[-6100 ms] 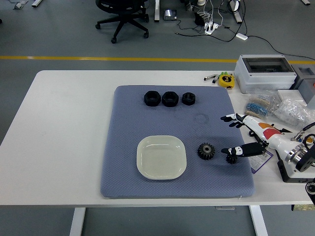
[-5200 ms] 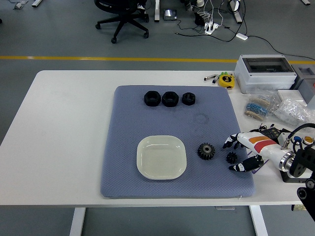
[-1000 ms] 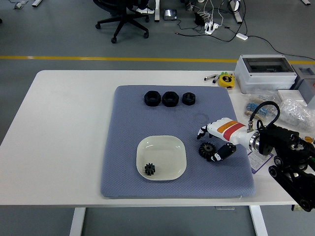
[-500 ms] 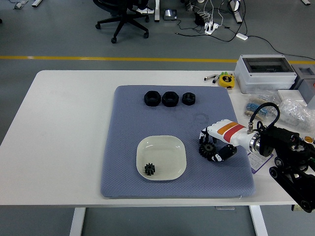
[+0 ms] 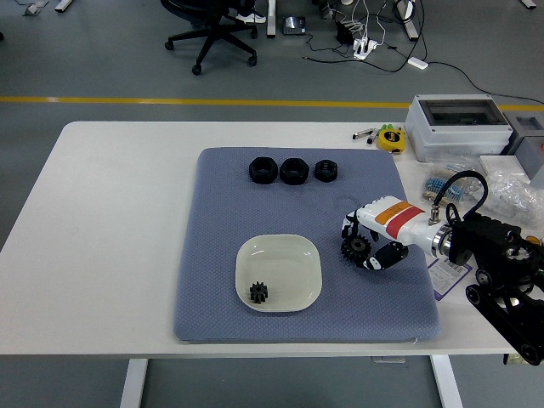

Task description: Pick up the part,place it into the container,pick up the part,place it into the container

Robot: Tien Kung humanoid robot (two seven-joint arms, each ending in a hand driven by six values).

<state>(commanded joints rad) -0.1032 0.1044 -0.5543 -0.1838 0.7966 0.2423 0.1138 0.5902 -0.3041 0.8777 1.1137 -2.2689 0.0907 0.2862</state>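
While our right hand (image 5: pixel 367 246) sits over the blue-grey mat (image 5: pixel 221 212), its fingers are curled around the larger black gear (image 5: pixel 354 248) — thumb below it, the other fingers above. We can't tell whether the gear is off the mat or resting on it. It's just right of the cream square dish (image 5: pixel 299 255), not touching it. A smaller black gear (image 5: pixel 258 292) already lies inside the dish, near its front edge. Three black nut-like parts (image 5: pixel 292 170) sit in a row at the mat's far side, well apart from our hand. Our left arm isn't visible. On the white table (image 5: pixel 110 204), right of the mat: a grey box with a clear lid (image 5: pixel 456 123), a yellow tape measure (image 5: pixel 390 138), and clear bags of small parts (image 5: pixel 484 183). A black office chair (image 5: pixel 208 25) stands on the floor beyond the table.
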